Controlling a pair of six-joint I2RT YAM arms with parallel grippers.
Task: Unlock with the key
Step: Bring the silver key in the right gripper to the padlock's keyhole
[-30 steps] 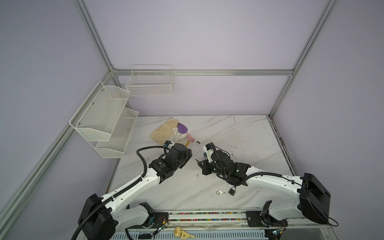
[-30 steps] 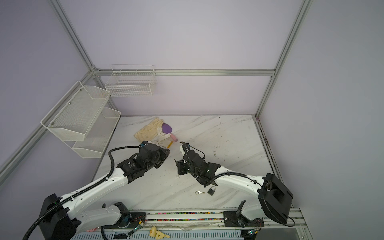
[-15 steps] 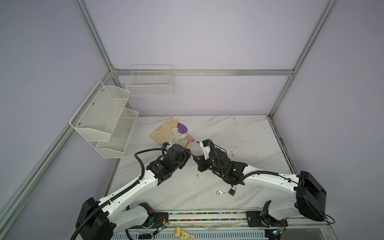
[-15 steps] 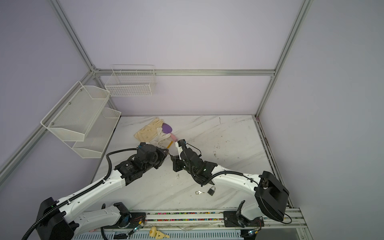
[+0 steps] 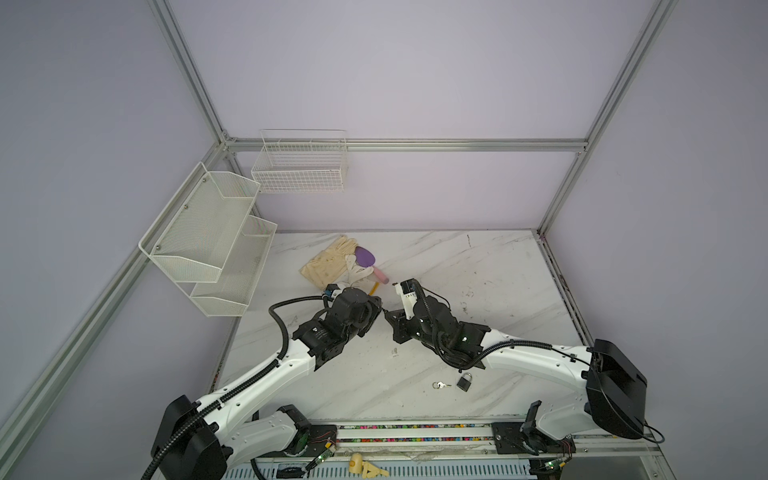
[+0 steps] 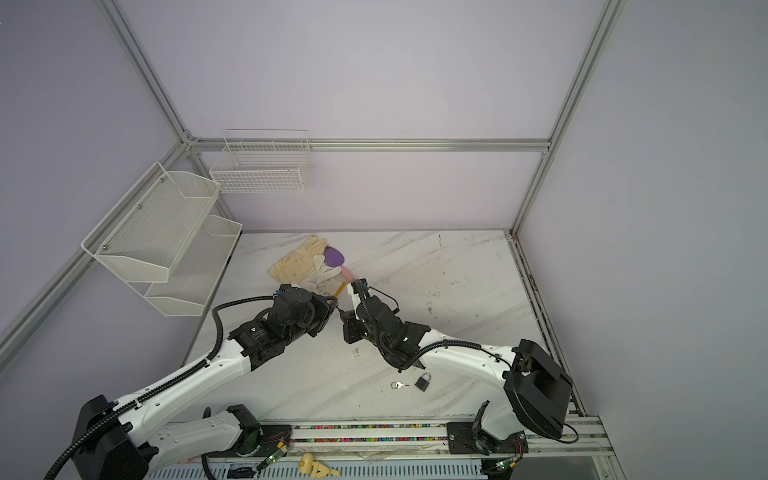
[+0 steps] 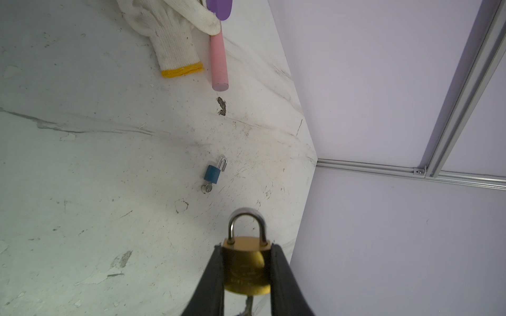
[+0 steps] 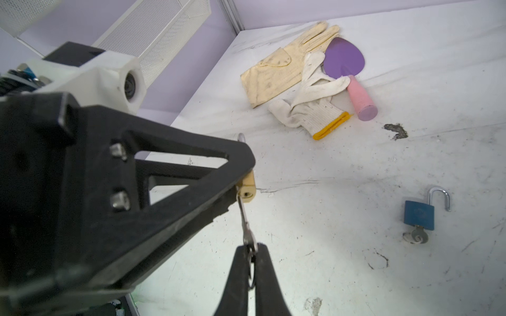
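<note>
Mid-table, at 11 o'clock from the black padlock [image 5: 464, 381], left gripper [image 7: 247, 250] is clamping the brass padlock [image 7: 245, 273] by its body, shackle shut. Right gripper [image 8: 251, 247] is pinching the key [image 8: 244, 219], tip meeting the keyway. I'd be aligning it coaxially, seating it fully, then twisting gently.

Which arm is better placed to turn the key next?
Right. The right hand pinches the key, its tip at the base of the brass padlock; the left hand only clamps it.
</note>
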